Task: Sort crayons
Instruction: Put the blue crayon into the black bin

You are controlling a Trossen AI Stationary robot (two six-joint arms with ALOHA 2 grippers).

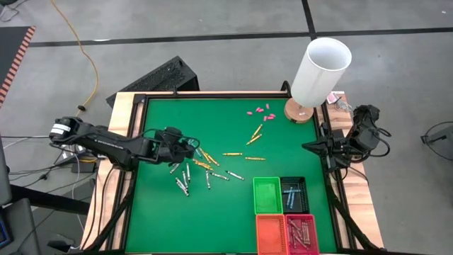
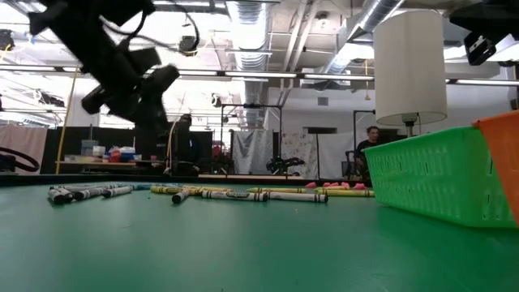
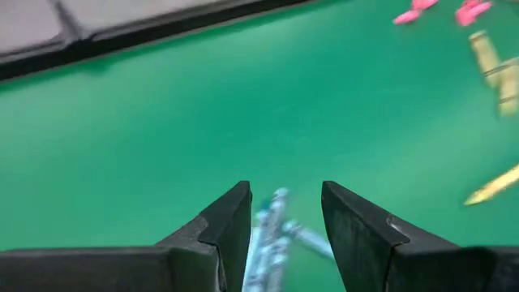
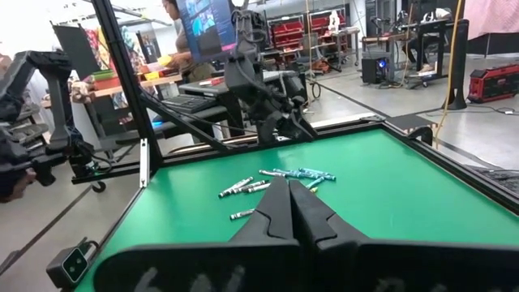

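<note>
The crayons (image 1: 205,164) lie scattered across the middle of the green table (image 1: 156,212), and the left gripper (image 1: 190,149) hangs just above the left end of that scatter, its fingers (image 3: 223,231) apart with nothing between them; in the left wrist view a small bunch of grey-white and light blue crayons (image 3: 274,235) lies on the mat right below the gap. The right gripper (image 1: 309,146) waits at the table's right edge, well apart from the scatter, its fingers pressed together. Near the far edge lie small pink pieces (image 1: 259,111), beside a white cylinder (image 1: 320,71) on a wooden base. At the near right stand four bins: green (image 1: 267,195), black (image 1: 294,193), orange (image 1: 270,234) and red (image 1: 301,234), the black and red ones already holding crayons. The crayons are thin short sticks, yellow-orange toward the right and grey-white toward the left.
</note>
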